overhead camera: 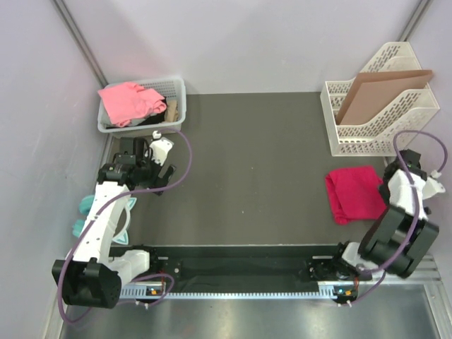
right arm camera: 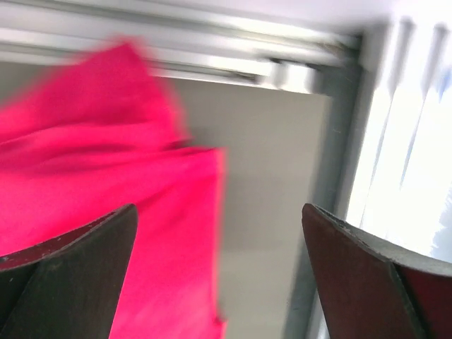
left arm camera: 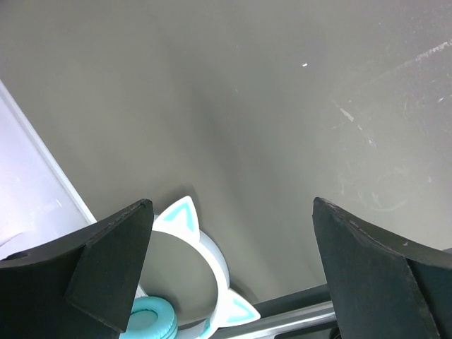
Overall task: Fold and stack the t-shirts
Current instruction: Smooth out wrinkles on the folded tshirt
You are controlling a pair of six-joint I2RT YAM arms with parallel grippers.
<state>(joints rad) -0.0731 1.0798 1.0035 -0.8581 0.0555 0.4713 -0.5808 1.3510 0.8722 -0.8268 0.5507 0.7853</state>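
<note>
A crimson-red t-shirt (overhead camera: pixel 355 192) lies folded into a small square on the dark table, at the right. A salmon-pink t-shirt (overhead camera: pixel 129 100) sits bunched in the white basket (overhead camera: pixel 180 106) at the back left. My right gripper (overhead camera: pixel 404 164) hovers just right of the red shirt. In the right wrist view it (right arm camera: pixel 219 275) is open and empty, with the blurred red shirt (right arm camera: pixel 106 176) under its left finger. My left gripper (overhead camera: pixel 157 164) hangs in front of the basket. In the left wrist view it (left arm camera: pixel 233 261) is open over bare table, holding nothing.
Teal cat-ear headphones (overhead camera: pixel 92 212) (left arm camera: pixel 205 282) lie at the table's left edge beside the left arm. A white file rack (overhead camera: pixel 378 113) with a brown cardboard sheet (overhead camera: pixel 381 88) stands at the back right. A black rail (overhead camera: pixel 240 258) runs along the near edge.
</note>
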